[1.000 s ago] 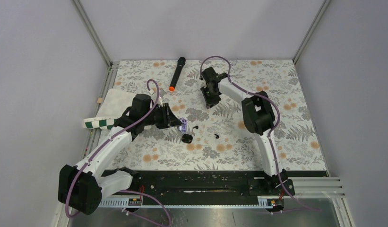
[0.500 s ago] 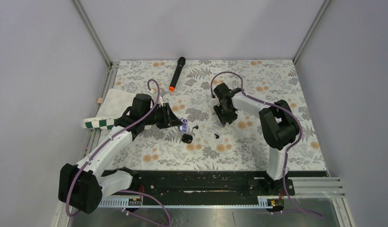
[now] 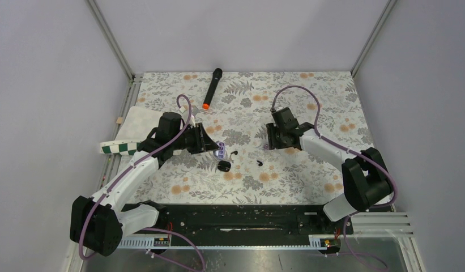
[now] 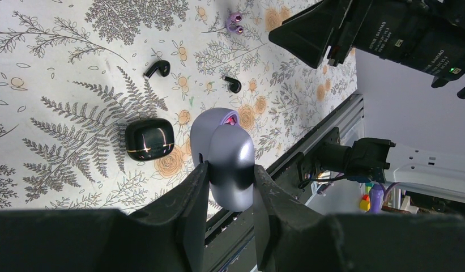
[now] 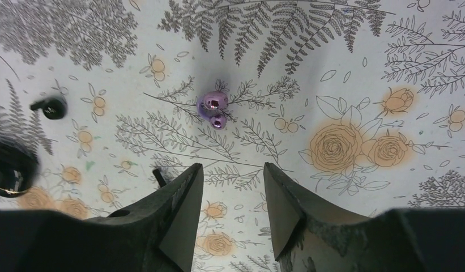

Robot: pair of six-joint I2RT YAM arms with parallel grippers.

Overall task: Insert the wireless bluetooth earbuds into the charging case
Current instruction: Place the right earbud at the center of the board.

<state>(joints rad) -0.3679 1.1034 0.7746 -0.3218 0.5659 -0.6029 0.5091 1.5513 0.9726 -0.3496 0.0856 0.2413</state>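
We see the tiny black earbuds (image 4: 157,68) on the floral mat (image 4: 60,51) near the glossy black pebble-shaped case (image 4: 149,139), between the arms. The right gripper (image 5: 231,169) is nearer; its fingers are parted and empty, with a small purple earbud (image 5: 214,107) straight ahead. The left gripper (image 4: 229,170) clamps a lavender case (image 4: 221,136).

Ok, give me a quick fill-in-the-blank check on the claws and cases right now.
The left claw is shut on the rounded lavender plastic case; the right claw is ____. The small glossy black pebble-shaped case lies with its lid ____. The right wrist view faces one tiny shiny ____ earbud. Missing: open; closed; purple.
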